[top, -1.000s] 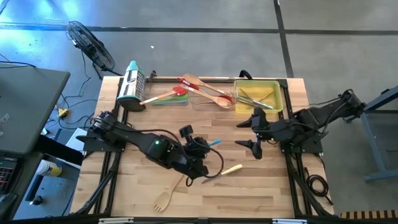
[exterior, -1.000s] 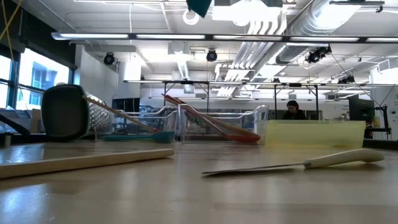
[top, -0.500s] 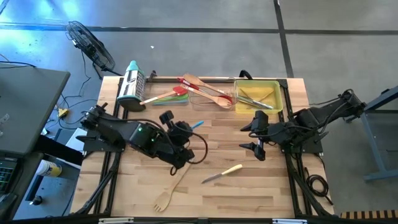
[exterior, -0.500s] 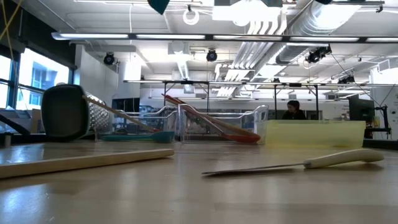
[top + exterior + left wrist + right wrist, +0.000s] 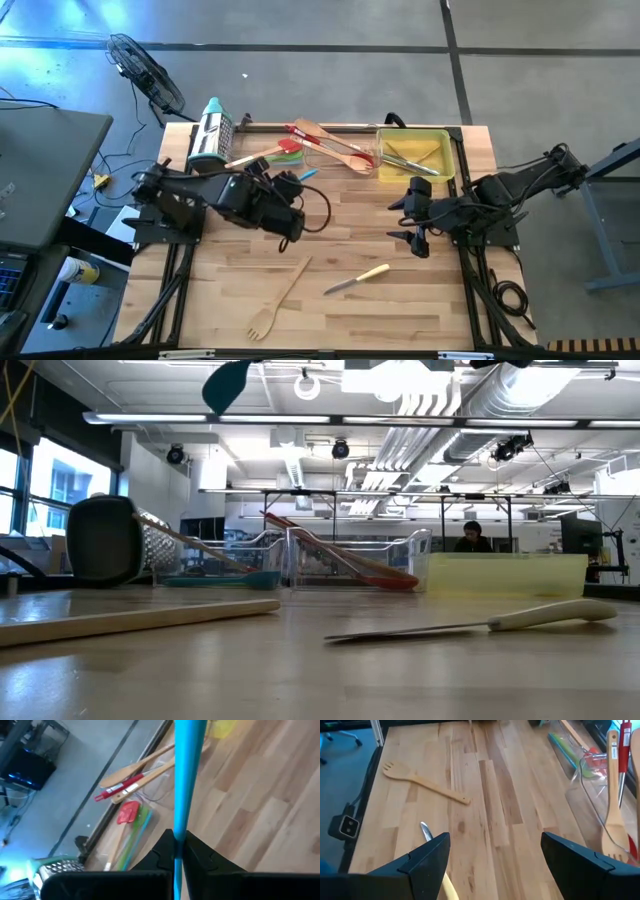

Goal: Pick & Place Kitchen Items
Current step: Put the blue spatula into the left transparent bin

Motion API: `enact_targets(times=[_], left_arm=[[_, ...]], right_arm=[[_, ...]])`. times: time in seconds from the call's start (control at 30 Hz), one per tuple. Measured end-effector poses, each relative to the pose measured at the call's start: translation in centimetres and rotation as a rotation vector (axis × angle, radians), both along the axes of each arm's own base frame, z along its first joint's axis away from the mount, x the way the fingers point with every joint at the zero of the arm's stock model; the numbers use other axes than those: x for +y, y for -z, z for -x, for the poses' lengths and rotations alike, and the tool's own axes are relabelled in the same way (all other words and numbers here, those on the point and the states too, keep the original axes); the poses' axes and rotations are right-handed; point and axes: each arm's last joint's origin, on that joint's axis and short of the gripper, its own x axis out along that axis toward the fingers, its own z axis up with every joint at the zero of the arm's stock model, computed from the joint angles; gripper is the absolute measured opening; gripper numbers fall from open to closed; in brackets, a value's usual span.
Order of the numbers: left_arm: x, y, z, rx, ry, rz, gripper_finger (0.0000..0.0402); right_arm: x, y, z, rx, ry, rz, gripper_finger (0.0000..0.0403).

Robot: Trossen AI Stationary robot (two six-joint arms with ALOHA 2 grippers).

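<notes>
While the right tool (image 5: 414, 222) waits spread above the worktop (image 5: 440, 290), the left tool (image 5: 178, 851), pinching the blue spatula (image 5: 186, 770), has swung from mid-worktop toward the clear trays (image 5: 335, 158) at the far edge. Delivery appears near. Wooden fork (image 5: 280, 298) and knife (image 5: 357, 279) lie uncollected on the near boards.

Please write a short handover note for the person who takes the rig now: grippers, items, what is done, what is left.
Left gripper: shut on blue spatula, held above the table beside the clear trays.
Right gripper: open, empty, hovering above the table in front of the yellow tray.
Done: several spatulas and wooden utensils lie in the trays.
Left: place the blue spatula; the wooden fork and small knife lie loose on the table.
</notes>
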Motion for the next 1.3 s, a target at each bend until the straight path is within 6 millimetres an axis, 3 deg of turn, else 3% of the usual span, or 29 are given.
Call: enact_targets(times=[0.27, 0.57, 1.03, 1.3], left_arm=[[3.7, -0.4, -0.1, 0.083, -0.010, 0.003, 0.0006], [8.4, -1.4, 0.9, 0.174, -0.029, -0.041, 0.0006], [16.8, -2.0, 3.6, 0.287, -0.173, -0.034, 0.0006], [22.6, -1.8, 6.6, 0.341, -0.244, 0.082, 0.0006]], right_arm=[[-0.5, 0.2, -0.3, 0.016, -0.025, 0.074, 0.0305], [-3.2, 0.4, -1.0, 0.055, 0.061, 0.133, 0.0305], [-8.1, 0.9, -2.2, 0.098, 0.157, 0.119, 0.0305], [-9.4, 1.9, -2.6, 0.155, 0.179, 0.082, 0.0305]])
